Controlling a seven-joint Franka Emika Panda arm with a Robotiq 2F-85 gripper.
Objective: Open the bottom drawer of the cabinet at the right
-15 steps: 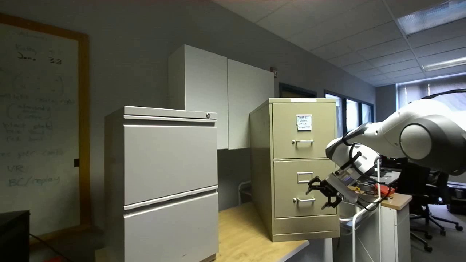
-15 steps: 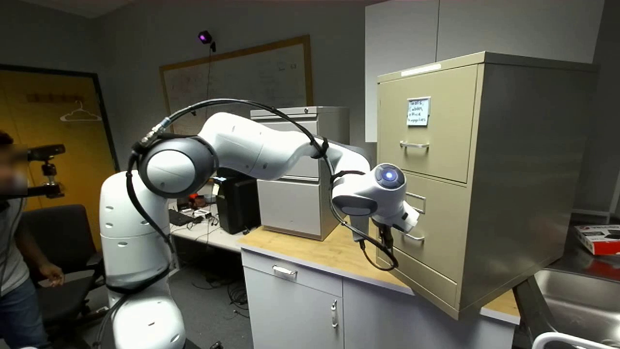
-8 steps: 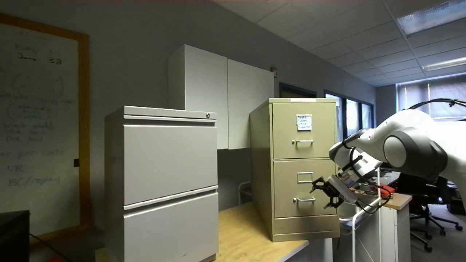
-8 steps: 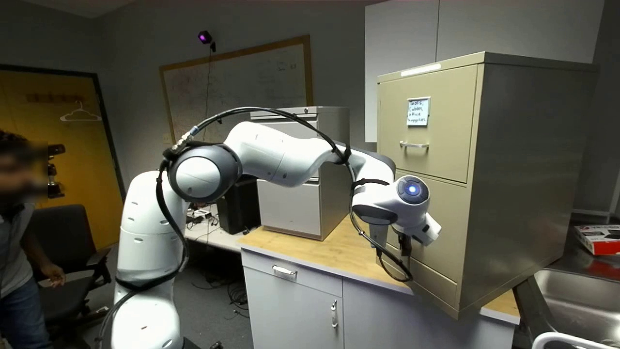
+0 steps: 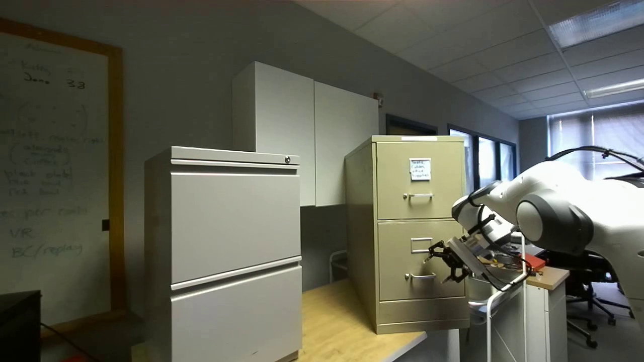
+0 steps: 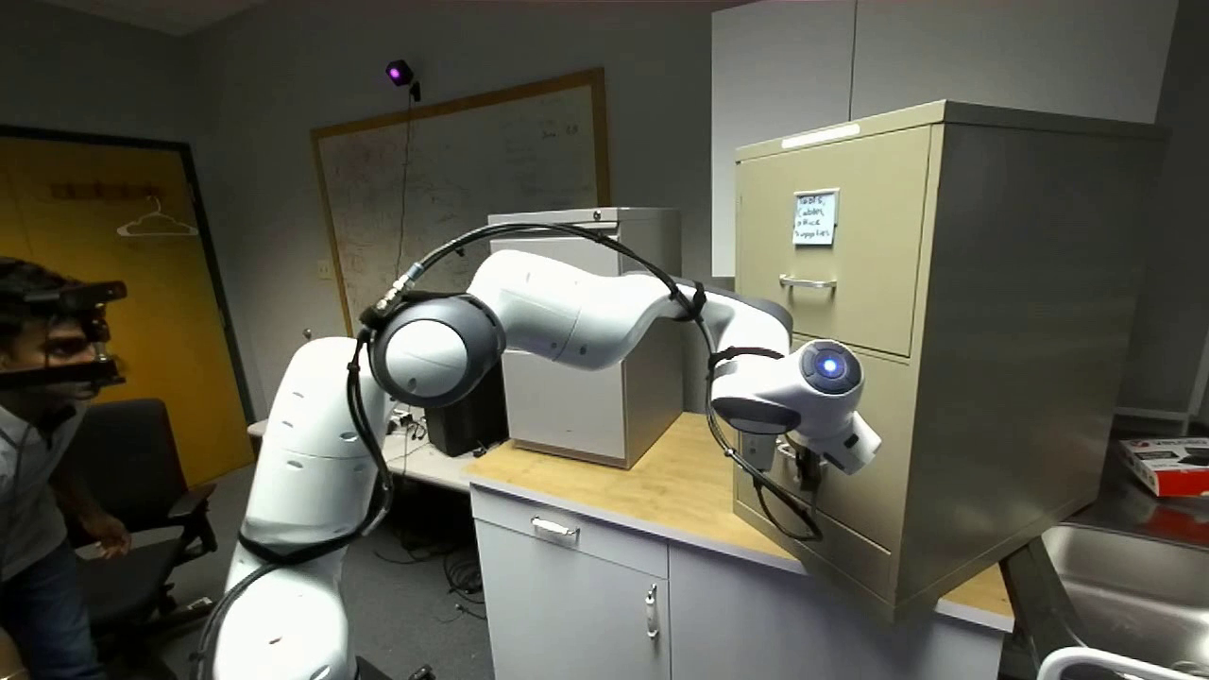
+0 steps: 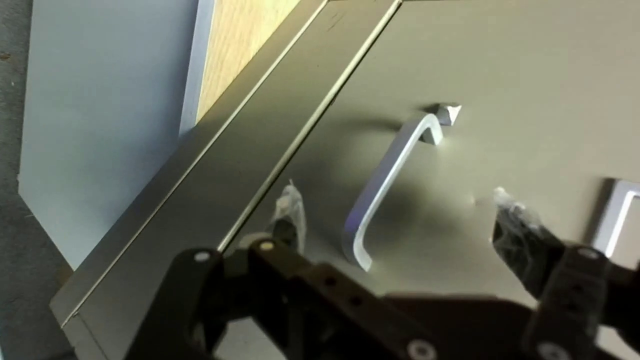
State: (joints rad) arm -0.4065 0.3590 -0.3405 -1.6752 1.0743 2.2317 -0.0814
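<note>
The tan two-drawer cabinet [image 5: 359, 226] stands at the right of the counter, also seen in an exterior view [image 6: 1030, 312]. Its bottom drawer [image 5: 395, 251] is shut. The bottom drawer's silver bar handle [image 5: 420, 276] also shows in the wrist view [image 7: 387, 182], slanting between the fingers. My gripper [image 5: 434, 271] is open in front of this drawer. In the wrist view, the open gripper [image 7: 395, 192] has one fingertip on each side of the handle's lower part, apart from it. In an exterior view, the wrist mostly hides the gripper [image 6: 806, 467].
A grey two-drawer cabinet [image 5: 236, 226] stands on the wooden counter [image 5: 332, 311] beside the tan one. A sink [image 6: 1133, 586] and a red-white box [image 6: 1171, 465] are beyond the tan cabinet. A white metal frame [image 5: 490, 317] stands near the arm. A person [image 6: 47, 453] is at the far left.
The arm has swung right and slightly down in an exterior view, across the tan cabinet's front. The gripper stays open near the lower handle. The drawer has not moved.
</note>
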